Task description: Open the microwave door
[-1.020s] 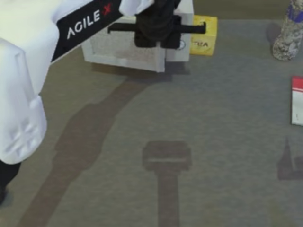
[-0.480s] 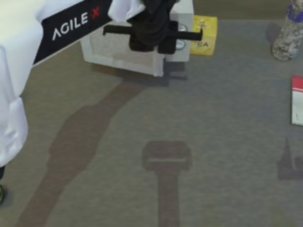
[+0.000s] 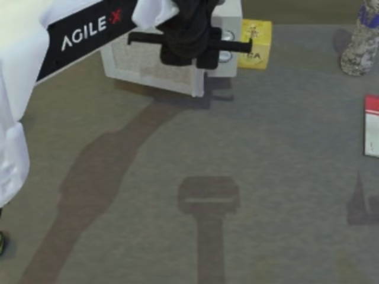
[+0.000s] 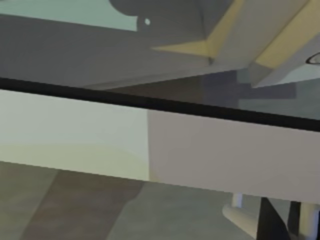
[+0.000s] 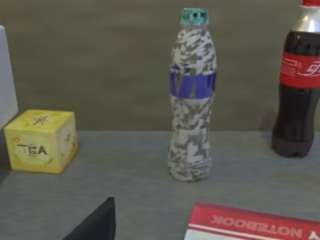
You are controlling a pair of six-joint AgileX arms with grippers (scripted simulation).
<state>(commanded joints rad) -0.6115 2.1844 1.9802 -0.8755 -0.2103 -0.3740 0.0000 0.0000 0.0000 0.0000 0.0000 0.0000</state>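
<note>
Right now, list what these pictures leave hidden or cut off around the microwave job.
- Top view: the left gripper covers the microwave door's right edge, so any grasp is hidden.
- Top view: the microwave's back is cut off by the upper edge.
- Left wrist view: a pale panel crosses its middle; which part cannot be told.
- The right gripper: only a dark tip in its wrist view.
- Top view: the red notebook is cut by the right edge.

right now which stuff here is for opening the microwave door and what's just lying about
For the job:
- microwave
- microwave door
- left tool, above the microwave's front

Lying about:
- yellow tea box
- speckled bottle with blue band
- cola bottle
- red notebook
</note>
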